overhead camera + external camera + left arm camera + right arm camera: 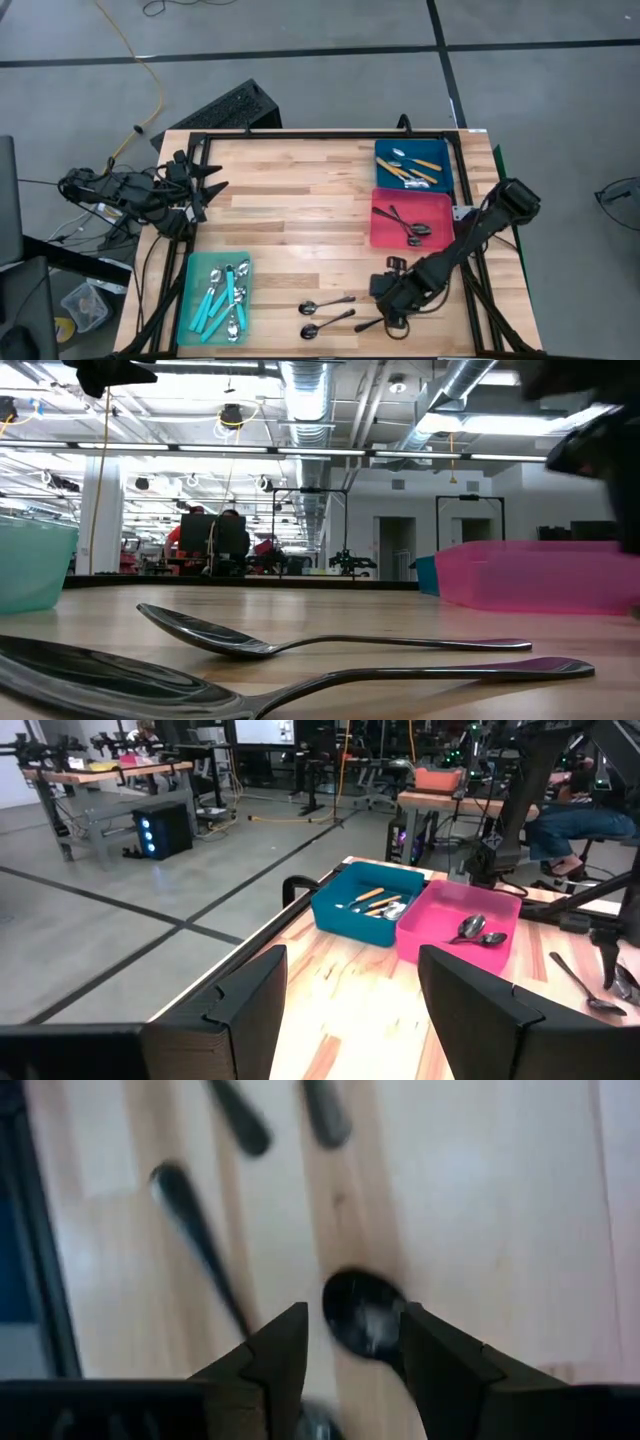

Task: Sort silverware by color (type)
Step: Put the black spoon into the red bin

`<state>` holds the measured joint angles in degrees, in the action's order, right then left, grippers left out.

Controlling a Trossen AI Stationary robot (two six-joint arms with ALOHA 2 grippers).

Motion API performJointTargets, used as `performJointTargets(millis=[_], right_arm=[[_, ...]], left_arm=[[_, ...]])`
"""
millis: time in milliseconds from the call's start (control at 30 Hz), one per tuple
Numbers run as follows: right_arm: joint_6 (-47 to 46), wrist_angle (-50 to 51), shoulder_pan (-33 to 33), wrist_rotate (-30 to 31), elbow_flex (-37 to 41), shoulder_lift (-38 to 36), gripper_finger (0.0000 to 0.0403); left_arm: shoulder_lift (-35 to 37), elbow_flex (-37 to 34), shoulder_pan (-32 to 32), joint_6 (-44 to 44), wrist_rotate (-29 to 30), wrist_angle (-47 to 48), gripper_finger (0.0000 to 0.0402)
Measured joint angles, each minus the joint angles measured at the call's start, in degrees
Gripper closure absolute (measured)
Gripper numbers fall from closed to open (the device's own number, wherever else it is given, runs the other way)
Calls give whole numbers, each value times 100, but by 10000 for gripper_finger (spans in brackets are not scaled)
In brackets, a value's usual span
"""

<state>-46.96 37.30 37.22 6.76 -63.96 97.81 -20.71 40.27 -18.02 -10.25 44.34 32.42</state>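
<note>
Right gripper (384,322) low over table (300,190), fingers apart astride dark spoon (366,1312), not clamped. Left gripper (212,186) open, parked at far left edge.

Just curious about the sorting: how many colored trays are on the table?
3: a teal tray at the near left holding teal-handled spoons, a blue tray at the far right holding orange-handled ones, and a pink tray just in front of it holding dark spoons.
</note>
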Motion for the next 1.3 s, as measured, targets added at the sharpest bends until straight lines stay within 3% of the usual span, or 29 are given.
performJointTargets(millis=[167,567,767,1100,1300], right_arm=[[-99,-361,-62,103,0,304,223],[-974,-196,57,268,0,648,227],[-1594,511,215,710,0,646,227],[-2199,1010,379,731,0,646,227],[-2976,1800,543,699,0,646,227]], left_arm=[[0,0,0,34,0,22,189],[0,0,0,47,0,25,189],[0,0,0,45,0,25,189],[0,0,0,41,0,25,189],[0,0,0,43,0,25,189]])
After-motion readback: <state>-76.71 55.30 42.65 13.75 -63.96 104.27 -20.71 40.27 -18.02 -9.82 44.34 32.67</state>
